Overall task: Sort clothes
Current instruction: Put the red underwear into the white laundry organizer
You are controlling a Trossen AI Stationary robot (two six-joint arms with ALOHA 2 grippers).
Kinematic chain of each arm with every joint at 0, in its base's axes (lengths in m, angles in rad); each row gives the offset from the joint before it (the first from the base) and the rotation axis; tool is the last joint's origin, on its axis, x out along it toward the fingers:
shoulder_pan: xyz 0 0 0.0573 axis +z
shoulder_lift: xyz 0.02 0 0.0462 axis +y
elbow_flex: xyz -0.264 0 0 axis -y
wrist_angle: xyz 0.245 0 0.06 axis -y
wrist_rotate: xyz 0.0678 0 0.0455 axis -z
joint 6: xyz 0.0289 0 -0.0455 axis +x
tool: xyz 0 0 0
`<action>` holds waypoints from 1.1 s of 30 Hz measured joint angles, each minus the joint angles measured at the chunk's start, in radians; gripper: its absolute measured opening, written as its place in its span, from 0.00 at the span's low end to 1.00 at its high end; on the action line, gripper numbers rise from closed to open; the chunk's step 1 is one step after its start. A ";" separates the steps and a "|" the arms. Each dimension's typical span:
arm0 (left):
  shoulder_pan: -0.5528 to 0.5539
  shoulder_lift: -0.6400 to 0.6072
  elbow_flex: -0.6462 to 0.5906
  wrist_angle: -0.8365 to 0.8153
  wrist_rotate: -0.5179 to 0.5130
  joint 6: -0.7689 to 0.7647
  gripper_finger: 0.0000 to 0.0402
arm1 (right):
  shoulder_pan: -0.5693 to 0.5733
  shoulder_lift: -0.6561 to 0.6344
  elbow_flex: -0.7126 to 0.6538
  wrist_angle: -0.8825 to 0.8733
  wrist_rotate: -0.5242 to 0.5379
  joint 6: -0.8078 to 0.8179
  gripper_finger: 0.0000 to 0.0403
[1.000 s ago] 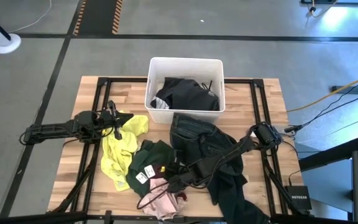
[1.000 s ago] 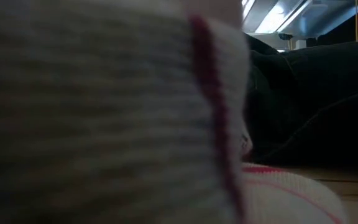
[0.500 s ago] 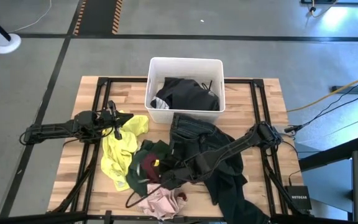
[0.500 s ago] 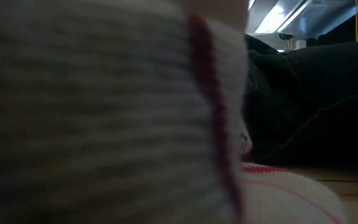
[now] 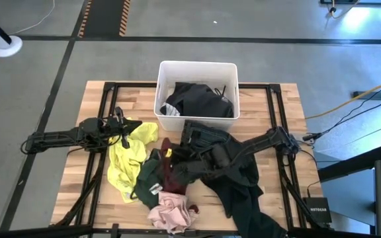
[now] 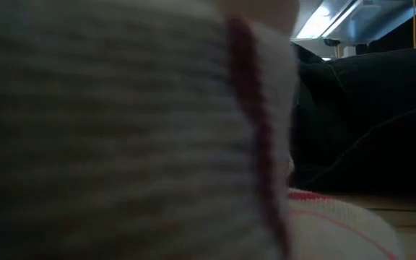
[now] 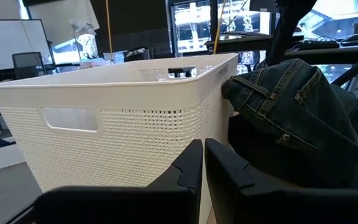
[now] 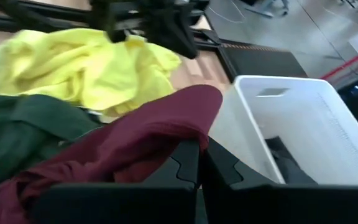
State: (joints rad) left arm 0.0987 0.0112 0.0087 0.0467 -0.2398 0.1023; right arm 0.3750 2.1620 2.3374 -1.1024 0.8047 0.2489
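Left gripper (image 5: 123, 125): fingers pressed together, holding nothing, held in the air over the left side of the table beside the upper edge of the yellow top; in its own wrist view the fingers (image 7: 199, 163) point at the bin wall.
Yellow top (image 5: 127, 155): crumpled on the wood at the left, just right of the left gripper.
Dark green shirt (image 5: 148, 177): bunched next to the yellow top, partly under the maroon piece.
Maroon piece (image 5: 167, 165): clamped in the right gripper, hanging down over the green shirt; the right wrist view shows it draped over the fingers.
Pink piece (image 5: 170, 215): crumpled near the front edge of the table, below the green shirt.
Right gripper (image 5: 172, 173): closed on the maroon piece, over the middle of the pile.
White bin (image 5: 165, 73): at the back middle of the table, a black top (image 5: 197, 99) lies inside.
Dark jeans (image 5: 210, 139): touching the front wall of the bin, under the right arm.
Striped piece (image 6: 121, 130): fills most of the low view, very close to the camera.
Table (image 5: 286, 112): light wood.
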 joint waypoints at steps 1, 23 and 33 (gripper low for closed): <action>0.000 0.000 0.000 0.000 0.000 0.001 0.03 | -0.010 0.000 0.006 -0.011 0.000 0.000 0.02; 0.000 0.000 0.000 0.000 0.000 0.002 0.03 | -0.188 -0.061 0.018 -0.160 0.004 0.012 0.03; 0.000 0.000 0.000 0.000 0.000 0.002 0.03 | -0.274 -0.061 0.018 -0.286 -0.011 0.098 0.03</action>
State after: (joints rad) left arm 0.0987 0.0113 0.0089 0.0470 -0.2401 0.1043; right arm 0.1011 2.1006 2.3558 -1.3883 0.7933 0.3469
